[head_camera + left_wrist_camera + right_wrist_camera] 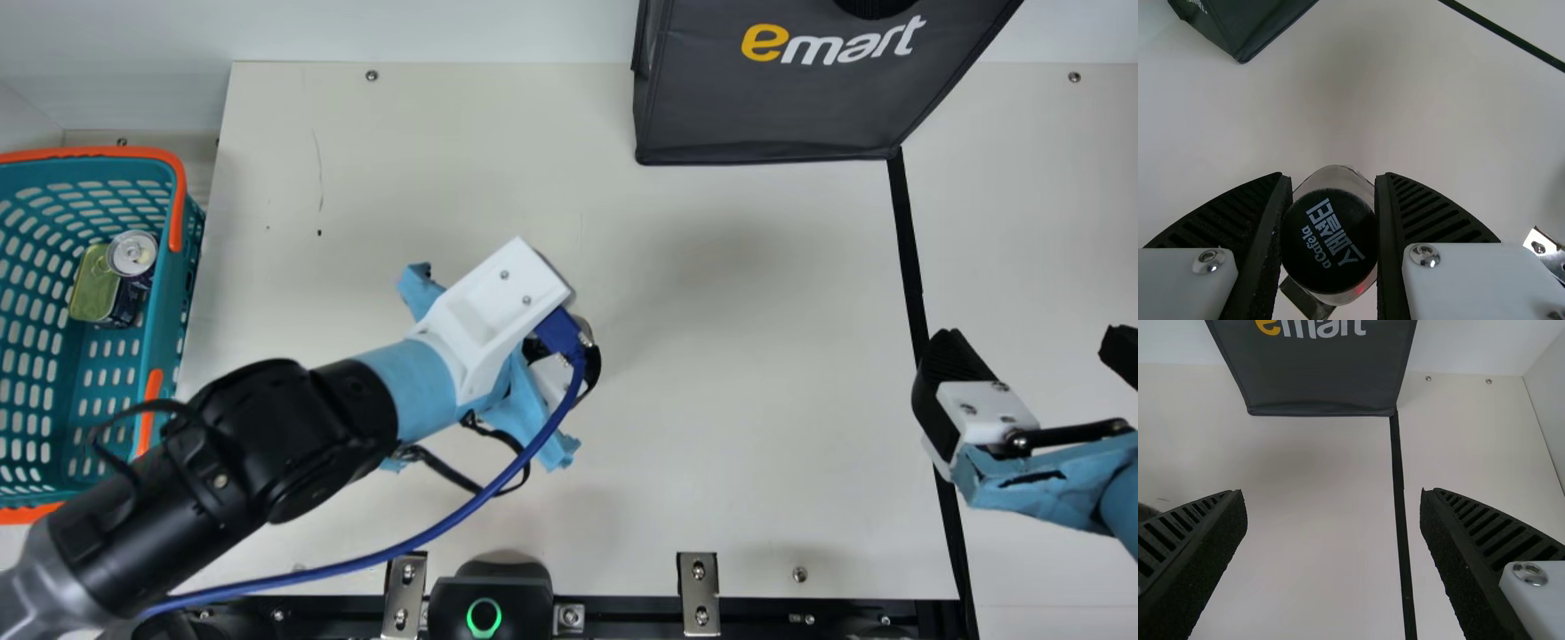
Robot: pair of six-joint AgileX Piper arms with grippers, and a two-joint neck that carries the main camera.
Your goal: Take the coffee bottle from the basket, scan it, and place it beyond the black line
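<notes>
Over the middle of the table is my left gripper (569, 369), its fingers mostly hidden under its own wrist in the main view. In the left wrist view, the left gripper (1330, 233) is shut on the coffee bottle (1329, 241), whose black cap faces the camera between the pads. The teal basket (164, 302) stands at the main view's left. At the right, my right gripper (1036, 351) is open over the black line (909, 240); in the right wrist view the right gripper (1333, 513) holds nothing, and the black line (1399, 500) runs between its fingers.
Two cans (132, 253) (96, 284) lie in the basket. A dark shopping bag (782, 98) stands at the table's back, beside the line's far end. The black scanner (484, 596) with a green ring is at the front edge, near metal brackets (698, 594).
</notes>
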